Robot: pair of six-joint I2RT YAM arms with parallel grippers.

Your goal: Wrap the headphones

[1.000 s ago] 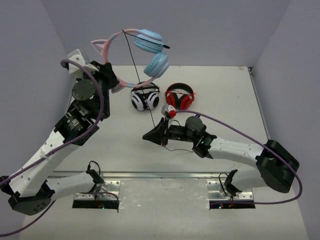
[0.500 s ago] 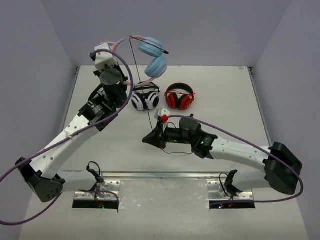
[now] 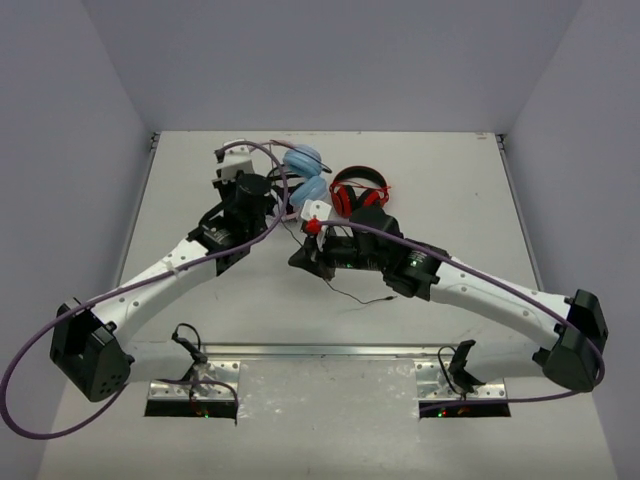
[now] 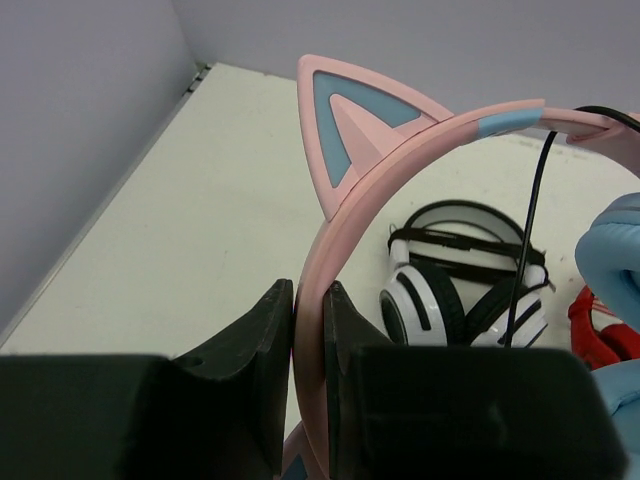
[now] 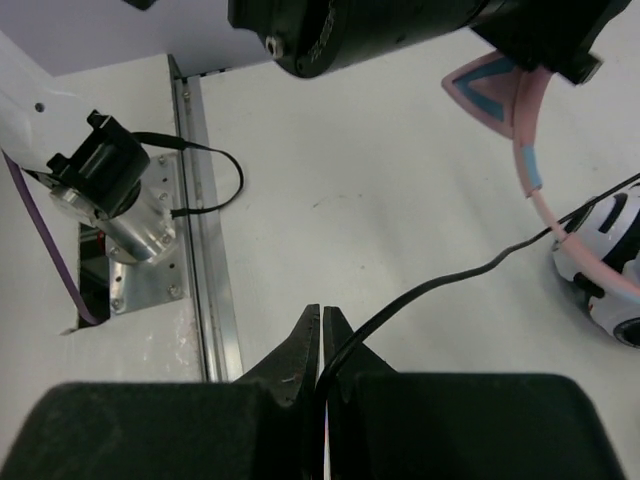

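Since the earlier frame the left arm has swung down from high at the back left and now reaches across well above the table. It has carried the headphones lower, but still high over the far middle of the table. The right arm has kept its claw nearly where it was. The cable, which ran taut and nearly upright before, now hangs slack.

We see the left claw closed almost all the way, its two fingers clamped on the pink headband just below one cat ear. From the grip the band arches up and off to the right. The light blue cups sit beyond the left wrist, just beside the red pair. In the left wrist view the white pair shows through the arch of the band, lying on the table. The cups do not touch the table.

The right claw is fully closed and pinches the cable between its fingertips. From there the cable curves up and right toward the headphones. In the top view this claw sits near the cups, and a loose tail of cable trails on the table on the near side of the right arm.
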